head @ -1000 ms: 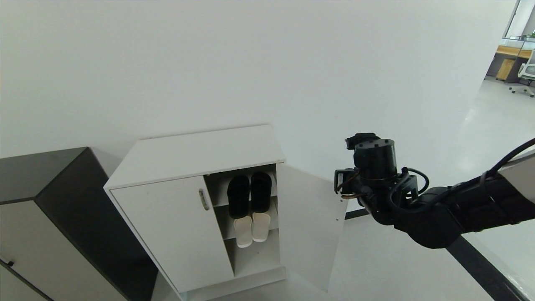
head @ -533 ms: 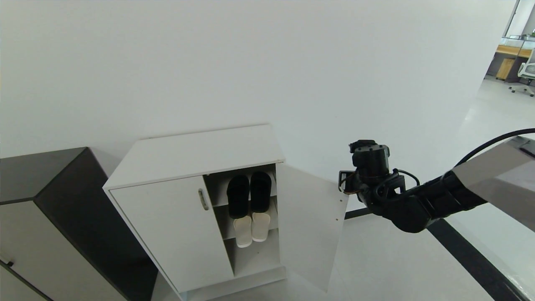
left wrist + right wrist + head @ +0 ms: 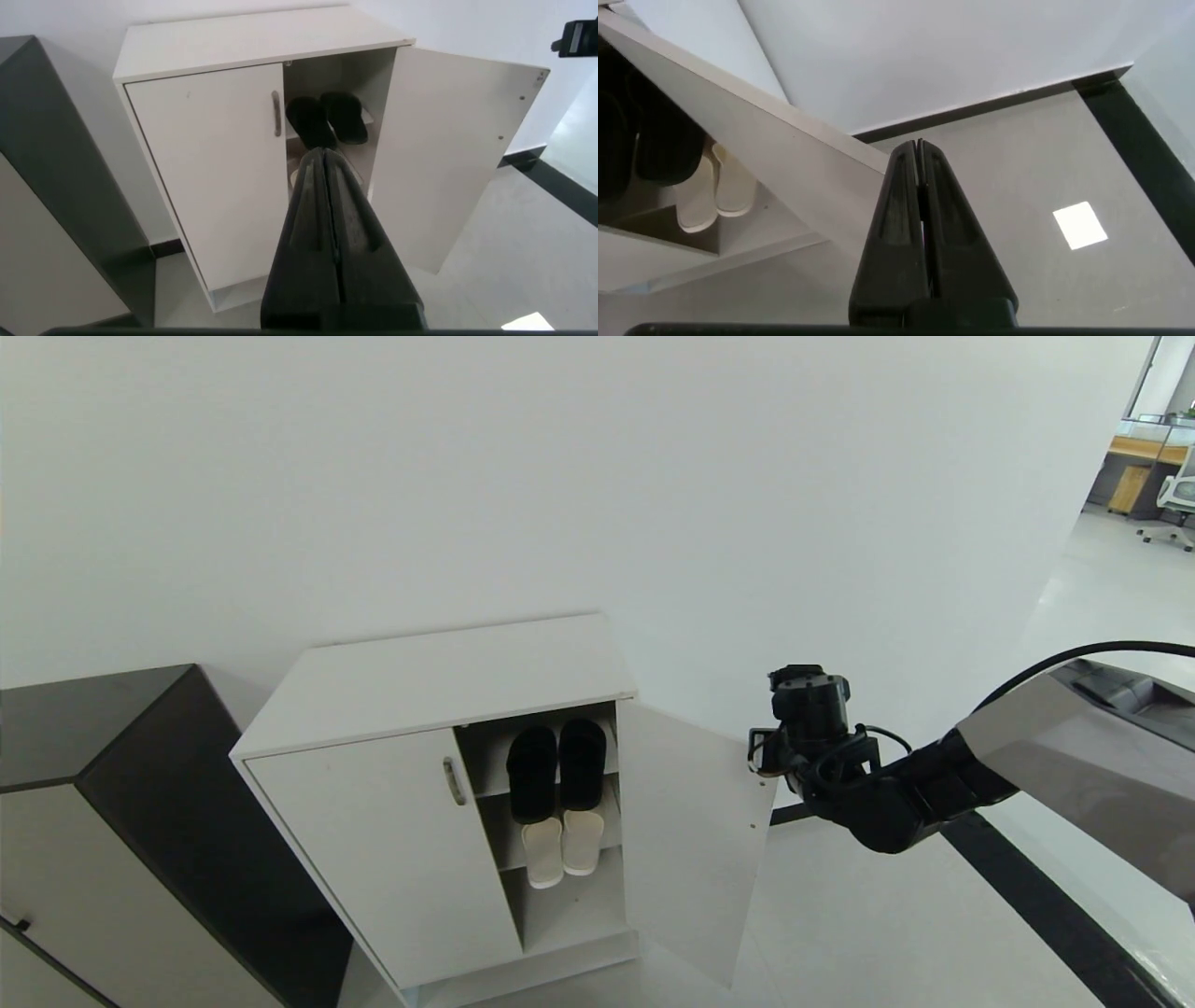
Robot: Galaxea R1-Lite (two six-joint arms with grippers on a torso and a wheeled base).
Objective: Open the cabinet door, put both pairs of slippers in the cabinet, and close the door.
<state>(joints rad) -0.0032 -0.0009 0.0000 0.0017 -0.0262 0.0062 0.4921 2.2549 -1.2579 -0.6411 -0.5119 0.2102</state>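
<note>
Now, my right tool (image 3: pixel 918 154), fingers pressed together, hangs just beside the top of the door's (image 3: pixel 695 840) free edge. I'd press flat on the outer face near that edge, far from the hinge, and follow its arc to the cabinet (image 3: pixel 439 681). The door stands upright, long axis vertical, free edge pointing out at me. Both slipper pairs (image 3: pixel 557 770) sit shelved inside. My left tool (image 3: pixel 324 159) is pressed together too.
</note>
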